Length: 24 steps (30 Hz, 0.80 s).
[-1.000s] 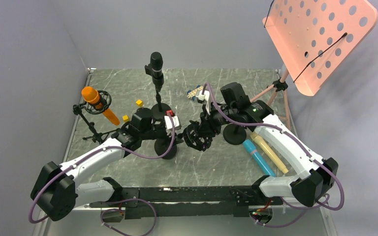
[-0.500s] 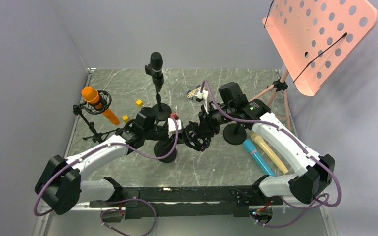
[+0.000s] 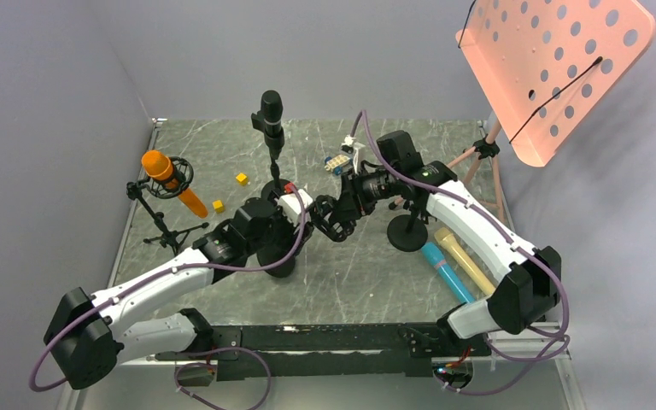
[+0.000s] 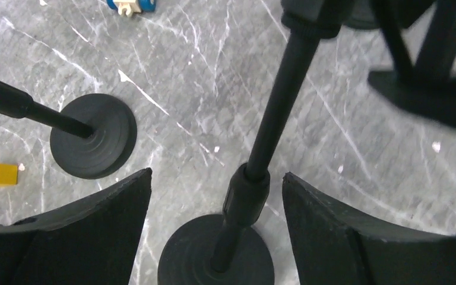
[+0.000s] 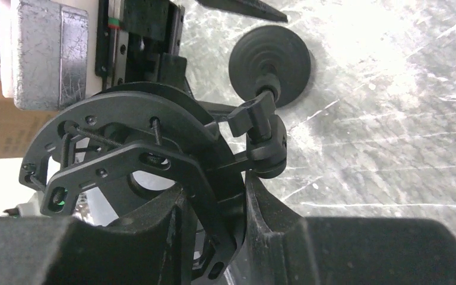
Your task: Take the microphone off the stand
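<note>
My right gripper [image 3: 342,213] is shut on the rim of a black ring-shaped shock mount [image 3: 335,224] atop a short stand; in the right wrist view [image 5: 217,196] the mount [image 5: 124,148] shows no microphone in it. My left gripper [image 3: 297,205] is open, its jaws either side of that stand's pole [image 4: 255,178] above the round base [image 4: 214,258], not touching it. A black microphone [image 3: 271,113] stands upright on a stand at the back. An orange microphone [image 3: 169,175] sits in a shock mount on a tripod at the left.
A blue microphone [image 3: 446,269] and a yellow one [image 3: 470,260] lie at the right beside a round black base [image 3: 407,232]. A pink perforated music stand [image 3: 555,68] rises at the back right. Small yellow cubes [image 3: 241,178] and a blue-white piece [image 3: 338,161] lie behind.
My left gripper has moved slightly left, close under the shock mount, straddling the pole. My right gripper with the mount has shifted slightly left and back.
</note>
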Each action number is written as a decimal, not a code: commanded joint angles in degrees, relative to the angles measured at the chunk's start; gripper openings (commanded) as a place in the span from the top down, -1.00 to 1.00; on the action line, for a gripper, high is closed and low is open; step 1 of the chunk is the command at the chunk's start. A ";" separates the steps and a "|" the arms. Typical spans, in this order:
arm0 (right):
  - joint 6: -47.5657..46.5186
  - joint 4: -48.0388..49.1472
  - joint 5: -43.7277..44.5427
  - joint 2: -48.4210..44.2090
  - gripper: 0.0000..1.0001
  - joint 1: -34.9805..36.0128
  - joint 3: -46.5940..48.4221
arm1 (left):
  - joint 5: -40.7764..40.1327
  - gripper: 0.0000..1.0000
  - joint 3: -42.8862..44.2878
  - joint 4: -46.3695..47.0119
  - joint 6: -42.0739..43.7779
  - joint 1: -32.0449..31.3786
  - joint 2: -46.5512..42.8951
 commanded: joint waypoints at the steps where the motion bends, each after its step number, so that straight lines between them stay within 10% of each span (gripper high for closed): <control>1: -8.92 4.42 -6.17 -0.74 1.00 0.37 1.62 | 14.49 -0.81 1.26 -7.95 10.29 4.70 -3.09; 9: -35.37 -1.64 -4.84 -4.27 1.00 1.57 -1.26 | 46.26 -0.99 3.62 -20.75 31.39 15.91 -4.40; 17: -53.71 -7.46 -1.90 -5.37 1.00 6.32 0.26 | 57.00 -0.84 6.65 -18.80 33.94 17.55 5.23; 24: -50.86 -5.49 -0.21 -4.87 1.00 7.11 1.38 | 52.96 -0.04 7.44 -16.44 35.65 17.20 9.60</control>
